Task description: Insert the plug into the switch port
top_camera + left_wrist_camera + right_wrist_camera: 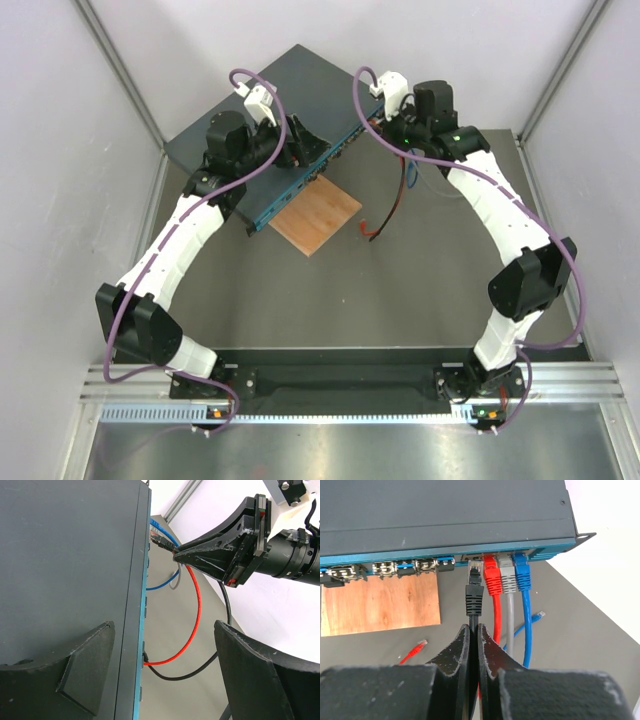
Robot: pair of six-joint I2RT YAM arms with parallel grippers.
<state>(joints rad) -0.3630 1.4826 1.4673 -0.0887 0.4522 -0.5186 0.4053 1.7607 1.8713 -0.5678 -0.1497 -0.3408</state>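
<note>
The switch (290,100) is a flat dark slate-grey box at the back of the table, its teal front edge (420,560) lined with sockets. My right gripper (474,630) is shut on a black cable just behind its black plug (474,592). The plug points at a free port (475,558) left of a red plug, and its clear tip sits right at the opening. My left gripper (165,665) is open. One of its fingers (85,665) is over the switch's top (65,555) and the other hangs past the front edge, with nothing gripped.
Red (492,580), grey (507,580) and blue (521,577) plugs sit in the ports right of the black one. A brown wooden board (317,215) lies under the switch's front edge. A loose red plug end (415,650) and a loose blue one (537,615) lie on the table.
</note>
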